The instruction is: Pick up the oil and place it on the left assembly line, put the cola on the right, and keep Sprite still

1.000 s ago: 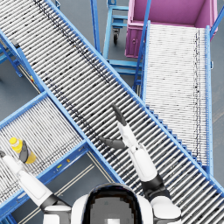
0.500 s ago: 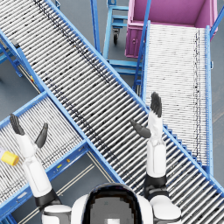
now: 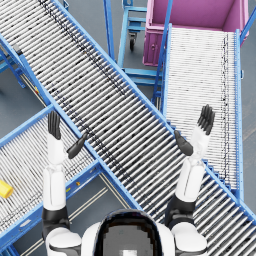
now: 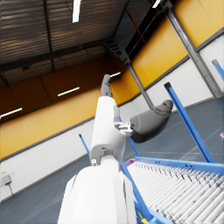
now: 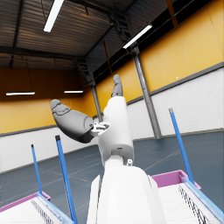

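The yellow plastic oil bottle (image 3: 5, 189) is seen lying on the blue-framed left roller line (image 3: 25, 150) (that step is judged done). The left hand (image 3: 60, 139) and right hand (image 3: 197, 134) are raised, fingers spread, empty. Next the cola, nowhere shown, must be located.

- Left hand (image 3: 57, 134): raised, fingers spread, open air on every side in the left wrist view; blue side rail (image 3: 107, 173) of the central roller conveyor (image 3: 115, 100) runs below, just inboard
- Right hand (image 3: 198, 131): raised, empty, free air around; right roller conveyor (image 3: 200, 75) ahead and below, pink bin (image 3: 197, 15) beyond it
- Oil bottle (image 3: 5, 189): lies on the left roller conveyor (image 3: 25, 160), behind and outboard of the left hand
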Available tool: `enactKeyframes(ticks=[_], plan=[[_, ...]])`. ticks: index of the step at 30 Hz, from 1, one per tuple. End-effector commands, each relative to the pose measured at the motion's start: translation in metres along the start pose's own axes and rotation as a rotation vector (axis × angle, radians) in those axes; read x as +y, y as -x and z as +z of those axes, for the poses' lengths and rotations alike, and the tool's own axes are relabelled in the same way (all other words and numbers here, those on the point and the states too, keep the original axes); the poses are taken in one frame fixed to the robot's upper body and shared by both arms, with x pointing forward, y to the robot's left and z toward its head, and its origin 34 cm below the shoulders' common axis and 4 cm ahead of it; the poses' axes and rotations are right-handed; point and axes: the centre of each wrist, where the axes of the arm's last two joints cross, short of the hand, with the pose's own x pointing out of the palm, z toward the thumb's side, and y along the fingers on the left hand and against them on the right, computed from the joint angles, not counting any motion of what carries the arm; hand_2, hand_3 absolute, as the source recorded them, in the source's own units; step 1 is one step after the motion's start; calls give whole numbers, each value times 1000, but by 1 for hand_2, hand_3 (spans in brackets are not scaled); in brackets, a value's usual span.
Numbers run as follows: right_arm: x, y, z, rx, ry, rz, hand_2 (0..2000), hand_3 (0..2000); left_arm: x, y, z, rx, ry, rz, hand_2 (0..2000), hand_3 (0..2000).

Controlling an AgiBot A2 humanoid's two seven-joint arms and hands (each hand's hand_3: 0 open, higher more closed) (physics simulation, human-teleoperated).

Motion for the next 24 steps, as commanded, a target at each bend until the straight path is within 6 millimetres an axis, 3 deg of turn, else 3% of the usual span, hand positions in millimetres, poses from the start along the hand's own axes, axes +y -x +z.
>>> enactKeyframes(ticks=[1,12,24], plan=[[2,0,-2,-1,-13,12,0,0,-1,-2,-1,-23,8,-6,0,0],[33,-4,-24,-24,-216,208,0,0,-18,-32,-5,-384,129,-90,0,0],[79,-5,-47,-75,-497,410,0,0,-39,-64,-8,-791,329,-184,0,0]])
